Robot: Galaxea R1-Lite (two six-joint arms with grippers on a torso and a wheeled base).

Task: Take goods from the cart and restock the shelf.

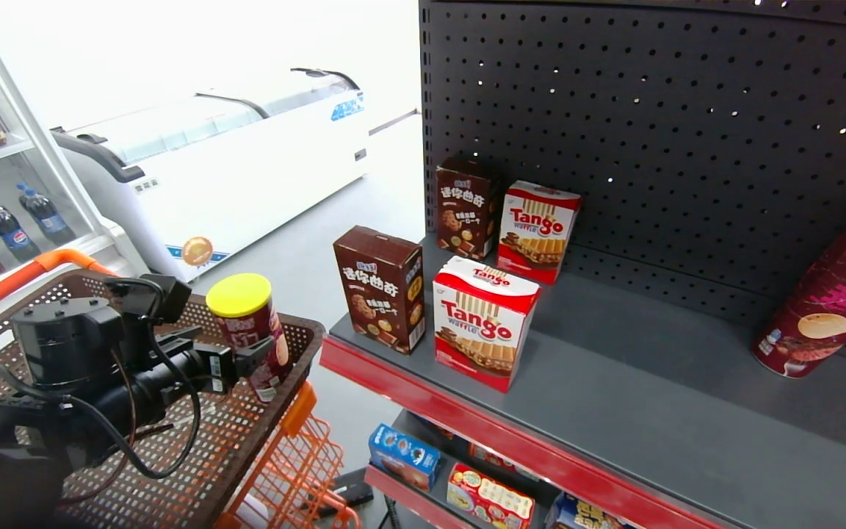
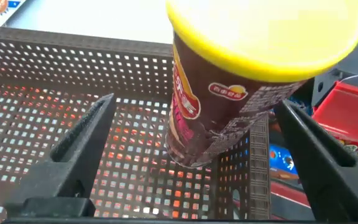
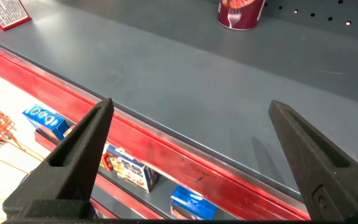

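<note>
Inside the cart (image 1: 304,332), a maroon, yellow-lidded can (image 1: 250,334) is standing nearly upright, lid up, between the left gripper's (image 2: 192,106) spread fingers (image 2: 79,143).

Bright, even light fills the shop. In the head view the room behind the freezer (image 1: 232,147) is washed out to plain white, and the freezer's glass top glares. Small points of light shine through holes in the pegboard (image 1: 687,110). The boxes (image 1: 485,323) cast only soft, faint shadows on the grey shelf (image 1: 651,397). In the left wrist view the yellow lid (image 2: 266,31) is nearly bleached, and orange glows through the holes of the cart basket (image 2: 73,68). In the right wrist view the shelf's red edge (image 3: 166,142) carries a thin glint
</note>
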